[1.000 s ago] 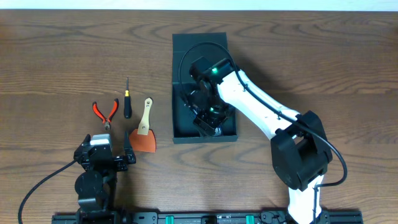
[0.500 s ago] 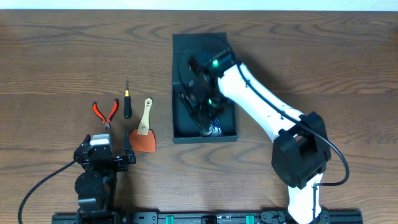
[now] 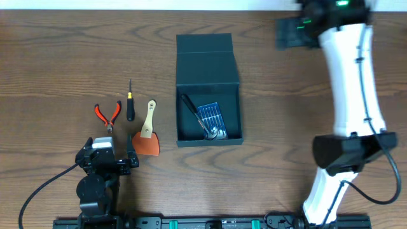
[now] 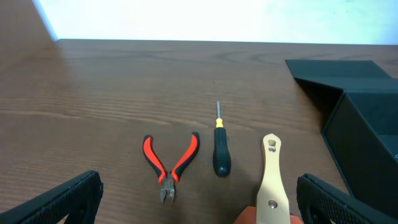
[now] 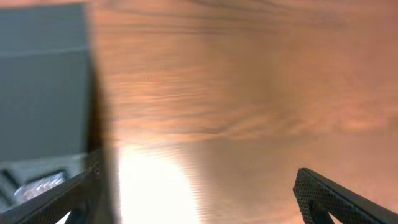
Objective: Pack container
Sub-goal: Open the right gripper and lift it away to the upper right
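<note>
The dark teal container [image 3: 231, 95] stands open at mid-table, its flap lid folded back on the far side. Inside lie a blue-striped pack [image 3: 210, 114], a thin black tool [image 3: 189, 104] and a shiny metal piece [image 3: 218, 132]. My right gripper [image 3: 289, 30] is open and empty, raised at the far right of the container; the right wrist view is blurred and shows the container's wall [image 5: 43, 87] at left between my open fingers [image 5: 199, 205]. My left gripper [image 3: 130, 159] is open and empty near the front edge, facing the hand tools [image 4: 199, 208].
Left of the container lie red-handled pliers [image 3: 108, 114] [image 4: 169, 165], a small black screwdriver [image 3: 130, 105] [image 4: 220, 152] and a wooden-handled scraper with an orange blade [image 3: 147, 132] [image 4: 271, 180]. The container's side shows at right in the left wrist view [image 4: 367, 124].
My right arm has lifted out of the container and swung to the far right, empty. The blue pack and other items stay inside. The left arm has not moved.
</note>
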Robot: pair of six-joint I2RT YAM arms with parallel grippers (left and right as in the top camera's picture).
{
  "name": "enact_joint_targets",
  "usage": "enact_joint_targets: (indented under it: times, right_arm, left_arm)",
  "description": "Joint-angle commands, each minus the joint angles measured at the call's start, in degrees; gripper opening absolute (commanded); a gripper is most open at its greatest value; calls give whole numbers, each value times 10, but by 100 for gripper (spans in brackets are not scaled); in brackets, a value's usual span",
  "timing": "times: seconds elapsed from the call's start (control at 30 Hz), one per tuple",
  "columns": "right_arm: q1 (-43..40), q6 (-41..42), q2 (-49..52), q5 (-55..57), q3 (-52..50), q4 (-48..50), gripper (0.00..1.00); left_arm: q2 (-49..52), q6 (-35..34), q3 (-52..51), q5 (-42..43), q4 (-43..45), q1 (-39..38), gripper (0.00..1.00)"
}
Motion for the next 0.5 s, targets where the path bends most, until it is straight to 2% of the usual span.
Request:
enact_joint_targets:
  times: [0.0, 0.33, 0.47]
  right_arm:
    - [-32, 31, -6, -46, 6, -3, 99]
    - [-59, 31, -6, -49, 6, -7, 99]
    - [-59, 31, -6, -49, 6, -7, 99]
  left_arm:
    - [-3, -1, -13, 6, -4, -1, 98]
    - [-3, -1, -13, 7, 4, -1, 98]
    - [-3, -35, -7, 31, 3, -1, 98]
